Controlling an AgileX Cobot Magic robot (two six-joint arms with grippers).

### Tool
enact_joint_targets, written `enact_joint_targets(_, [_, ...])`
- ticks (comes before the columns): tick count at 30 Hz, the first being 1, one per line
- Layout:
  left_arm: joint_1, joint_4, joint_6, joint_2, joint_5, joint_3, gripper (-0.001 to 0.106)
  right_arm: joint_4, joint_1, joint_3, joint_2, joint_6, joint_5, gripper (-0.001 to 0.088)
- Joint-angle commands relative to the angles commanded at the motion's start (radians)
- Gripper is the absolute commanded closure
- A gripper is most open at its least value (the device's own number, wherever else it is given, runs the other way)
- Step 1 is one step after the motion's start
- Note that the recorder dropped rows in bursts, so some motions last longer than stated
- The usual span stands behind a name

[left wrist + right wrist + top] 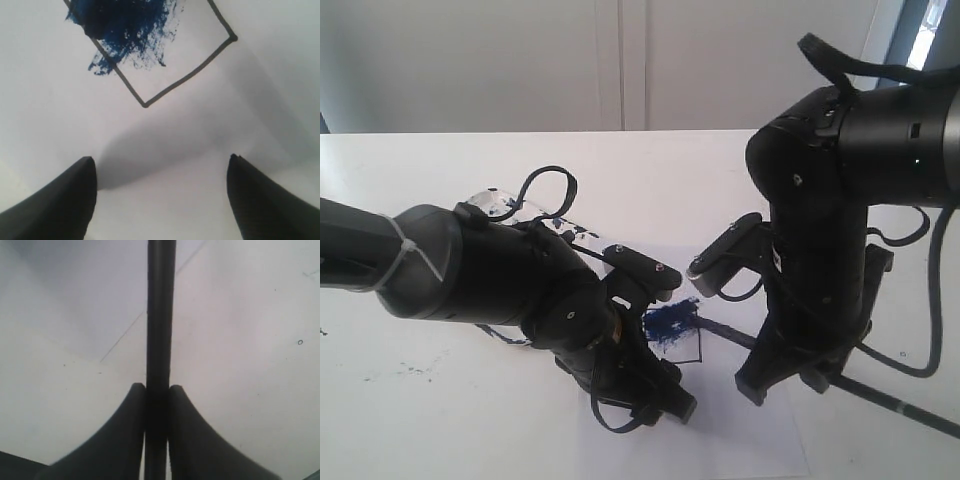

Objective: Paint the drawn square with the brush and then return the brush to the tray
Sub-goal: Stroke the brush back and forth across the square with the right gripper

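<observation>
Right gripper (157,390) is clamped on the brush (160,315), its two fingers pressed against either side of the thin black shaft. In the exterior view the brush runs low and slanted across the white table (410,410) — its back end trails off to the right edge, and its painting end reaches the drawn square (678,335) on the paper sheet (740,430). Left gripper (159,165) stands wide open with nothing between its fingertips, low over the paper just beside the square; whether it touches the sheet I cannot tell. One part of the square is smeared dark blue, the paint spilling a little over the black outline, and the rest of its inside is blank white. The tray (495,205) is mostly hidden behind the left arm — only a pale rim with blue specks shows, well apart from the brush
</observation>
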Motion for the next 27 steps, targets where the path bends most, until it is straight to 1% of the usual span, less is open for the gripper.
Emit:
enact_joint_targets(4, [0.0, 0.0, 0.0, 0.0, -0.002, 0.0, 0.03, 0.12, 0.0, 0.0, 0.0, -0.1, 0.0, 0.0868])
enact_joint_targets(7, [0.0, 0.0, 0.0, 0.0, -0.004, 0.0, 0.03, 0.154, 0.0, 0.0, 0.0, -0.124, 0.0, 0.0868])
enact_joint_targets(12, [0.0, 0.0, 0.0, 0.0, -0.004, 0.0, 0.03, 0.178, 0.0, 0.0, 0.0, -0.143, 0.0, 0.0868])
enact_joint_targets(16, [0.0, 0.0, 0.0, 0.0, -0.004, 0.0, 0.03, 0.14, 0.0, 0.0, 0.0, -0.134, 0.0, 0.0868])
enact_joint_targets(23, [0.0, 0.0, 0.0, 0.0, 0.0, 0.0, 0.03, -0.007, 0.0, 0.0, 0.0, -0.046, 0.0, 0.0868])
enact_joint_targets(27, [0.0, 0.0, 0.0, 0.0, 0.0, 0.0, 0.03, -0.018, 0.0, 0.0, 0.0, -0.035, 0.0, 0.0868])
